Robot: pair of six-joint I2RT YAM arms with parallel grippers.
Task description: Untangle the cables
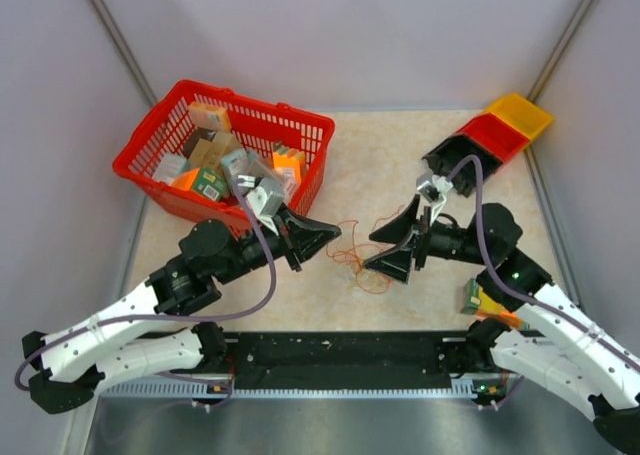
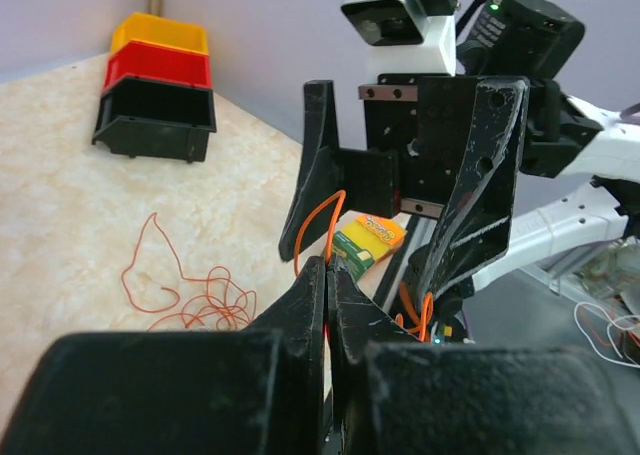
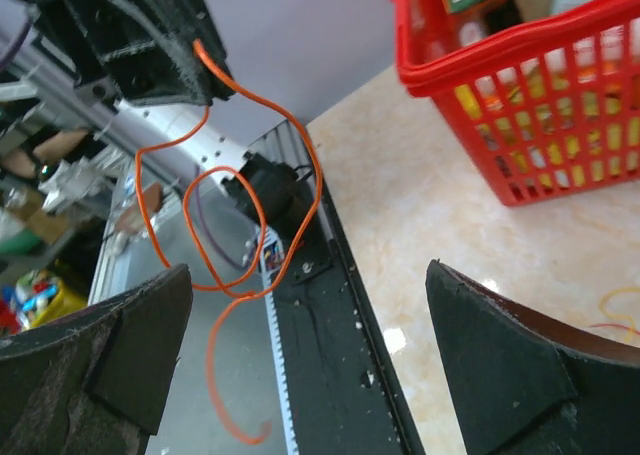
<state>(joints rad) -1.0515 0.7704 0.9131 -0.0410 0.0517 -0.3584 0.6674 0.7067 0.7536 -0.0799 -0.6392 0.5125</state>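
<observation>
The cables are thin orange wires. A loose tangle of them point(image 1: 370, 277) lies on the beige table between the two grippers and also shows as the tangle point(image 2: 200, 303) in the left wrist view. My left gripper point(image 1: 334, 237) is shut on one orange strand point(image 2: 331, 225), which rises from its closed tips point(image 2: 328, 267). In the right wrist view that strand point(image 3: 255, 200) hangs in loops from the left gripper point(image 3: 170, 50), down past the table's near edge. My right gripper point(image 1: 388, 243) faces the left one, open, with nothing between its fingers point(image 3: 500, 365).
A red basket point(image 1: 140, 167) full of small boxes stands at the back left, right behind the left arm. Stacked black, red and yellow bins point(image 1: 500, 135) sit at the back right. A green-yellow box point(image 1: 480, 297) lies by the right arm. A black rail point(image 1: 340, 350) runs along the near edge.
</observation>
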